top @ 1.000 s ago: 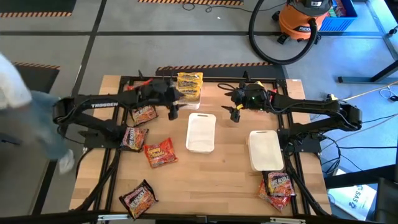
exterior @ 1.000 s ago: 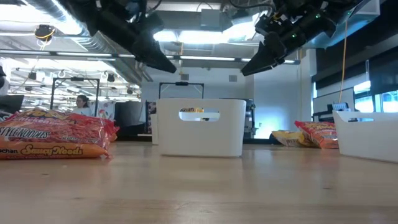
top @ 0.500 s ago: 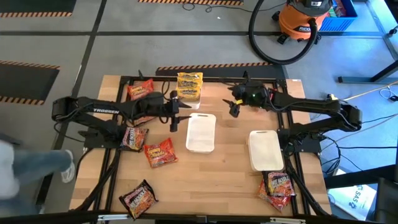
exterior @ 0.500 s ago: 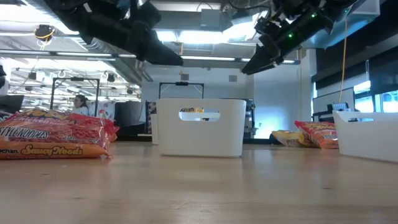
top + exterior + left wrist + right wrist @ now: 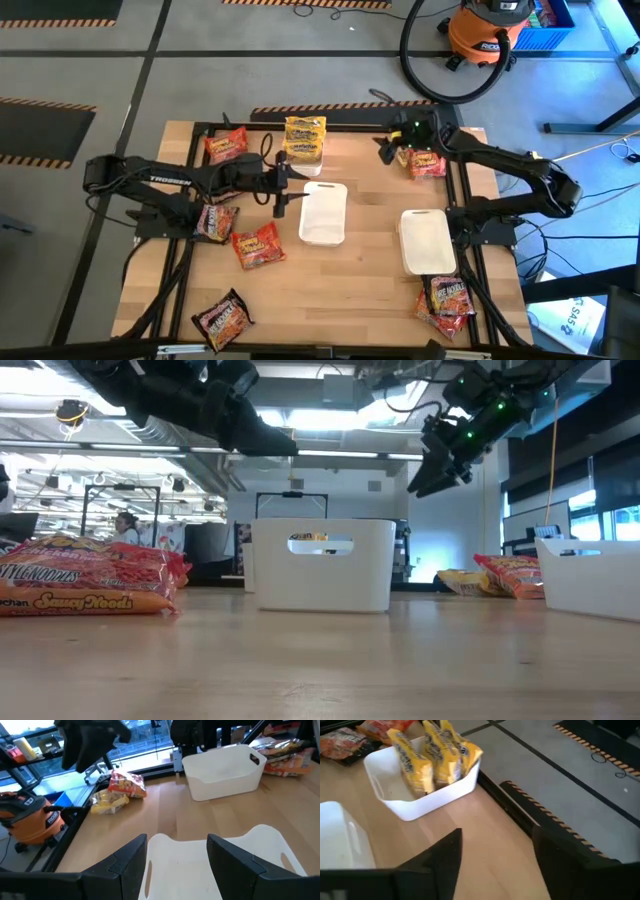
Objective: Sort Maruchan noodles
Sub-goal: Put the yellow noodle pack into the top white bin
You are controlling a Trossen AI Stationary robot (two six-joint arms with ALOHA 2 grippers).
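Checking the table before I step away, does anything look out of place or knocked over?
Nothing is spilled or damaged. The only oddity: loose noodle packets lie scattered at angles across the table, while only the far tray holds yellow packets standing upright. The middle tray looks empty.

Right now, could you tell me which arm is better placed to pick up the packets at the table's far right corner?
The right. Its gripper hovers open just beside those packets, while the left gripper hangs open over the middle tray's edge, farther off.

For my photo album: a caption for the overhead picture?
Two robot arms over a table of scattered noodle packets and white trays.
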